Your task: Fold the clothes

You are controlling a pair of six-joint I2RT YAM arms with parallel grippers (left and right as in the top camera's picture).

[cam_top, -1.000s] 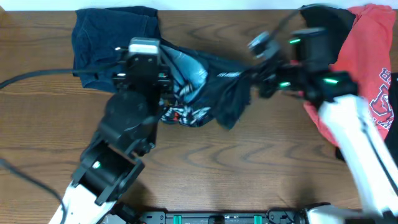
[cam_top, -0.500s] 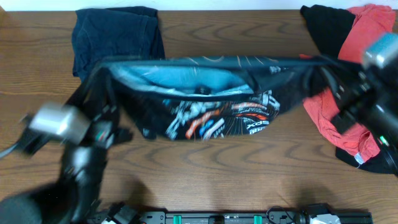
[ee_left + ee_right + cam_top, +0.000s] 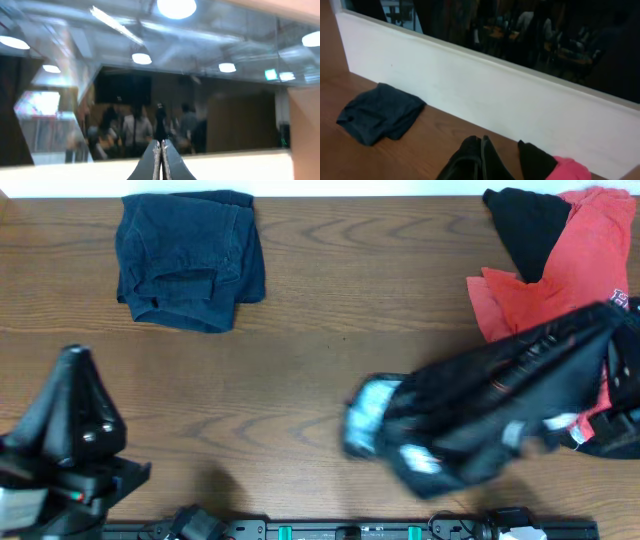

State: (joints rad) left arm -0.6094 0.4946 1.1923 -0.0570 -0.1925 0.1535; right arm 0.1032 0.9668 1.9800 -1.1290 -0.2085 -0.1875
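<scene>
**Shirt.** The black sports shirt (image 3: 490, 415) is not laid flat. From overhead we see it as a blurred, bunched mass over the near right part of the table (image 3: 320, 320). Its upper end overlaps the red T-shirt (image 3: 570, 270). It hides the right arm, so we judge it to be lifted or draped over that arm, with no fold yet made.

**Right gripper (image 3: 481, 145).** The fingers are pressed together and point level at the back wall. Dark cloth shows at their tips, so we judge that they pinch the shirt.

**Left gripper (image 3: 161, 150).** The jaws are closed on nothing we can see, and it is raised to face the room. The left arm (image 3: 70, 435) stands at the near left corner, well apart from the shirt, we judge to keep clear.

**Other garments.** A dark blue garment (image 3: 190, 260) lies folded at far left, likely finished work. The red T-shirt is heaped with a black garment (image 3: 525, 225) at far right, apparently waiting.

**Surface and room.** The table is brown wood grain and matt. A white board (image 3: 485, 85) closes its far edge. Beyond it we see glass, round ceiling lights (image 3: 176, 6) and blurred figures.
</scene>
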